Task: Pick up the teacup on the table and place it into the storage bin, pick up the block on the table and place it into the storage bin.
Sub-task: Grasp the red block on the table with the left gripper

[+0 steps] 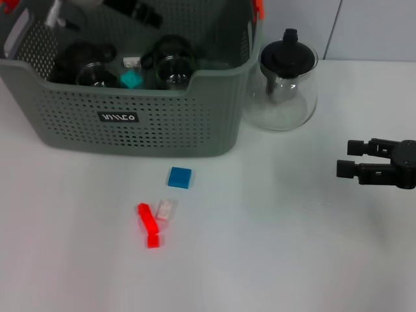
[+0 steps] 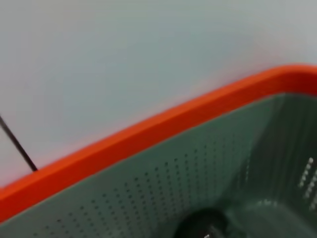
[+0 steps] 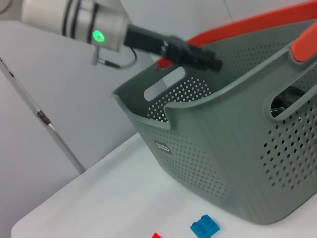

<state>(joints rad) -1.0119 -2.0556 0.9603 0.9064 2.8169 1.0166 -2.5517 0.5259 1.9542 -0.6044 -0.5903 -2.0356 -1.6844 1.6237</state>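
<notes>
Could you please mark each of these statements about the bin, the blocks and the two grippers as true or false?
1. The blue block lies on the table in front of the storage bin. True.
2. The glass teapot stands inside the bin. False: it stands on the table beside the bin.
3. The left gripper is over the bin. True.
4. The right gripper holds the red block. False: it is open and empty, far from the block, which lies on the table.
5. No block is in the bin. False: a teal block lies inside among dark cups.
</notes>
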